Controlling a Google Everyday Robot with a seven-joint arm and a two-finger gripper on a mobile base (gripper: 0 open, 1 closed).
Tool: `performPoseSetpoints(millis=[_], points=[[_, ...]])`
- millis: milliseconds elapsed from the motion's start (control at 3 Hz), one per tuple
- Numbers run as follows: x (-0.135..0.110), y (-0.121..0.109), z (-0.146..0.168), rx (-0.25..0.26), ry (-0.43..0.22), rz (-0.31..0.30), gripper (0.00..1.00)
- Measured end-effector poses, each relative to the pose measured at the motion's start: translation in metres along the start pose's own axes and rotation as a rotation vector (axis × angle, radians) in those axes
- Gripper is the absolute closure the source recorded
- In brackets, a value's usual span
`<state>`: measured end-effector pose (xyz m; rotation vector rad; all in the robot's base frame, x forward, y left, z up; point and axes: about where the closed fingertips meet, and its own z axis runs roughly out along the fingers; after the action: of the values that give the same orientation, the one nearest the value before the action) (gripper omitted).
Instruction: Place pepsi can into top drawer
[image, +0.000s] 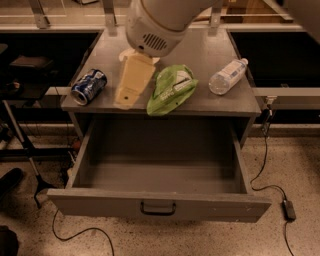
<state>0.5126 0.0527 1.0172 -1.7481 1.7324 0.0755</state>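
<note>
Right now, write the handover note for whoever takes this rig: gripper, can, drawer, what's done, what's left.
Gripper: over the cabinet top, just right of the pepsi can, apart from it.
Pepsi can: on its side at the top's left end.
Top drawer: pulled open, can not in it.
Done: drawer open.
Left: grasp the can, lower it into the drawer, release.
Also on top: green bag, water bottle.
</note>
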Motion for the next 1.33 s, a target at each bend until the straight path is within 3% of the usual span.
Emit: performPoseSetpoints(millis=[333,667,1000,1333], points=[[-0.008,-0.005,0.000,0.026,-0.023,0.040,0.00],[-0.008,-0.006,0.003,0.026,-0.030,0.043,0.00],[-0.012,-0.018,0.027,0.018,-0.096,0.067,0.00],[-0.012,-0.045,0.078,0.015,-0.131,0.123,0.00]])
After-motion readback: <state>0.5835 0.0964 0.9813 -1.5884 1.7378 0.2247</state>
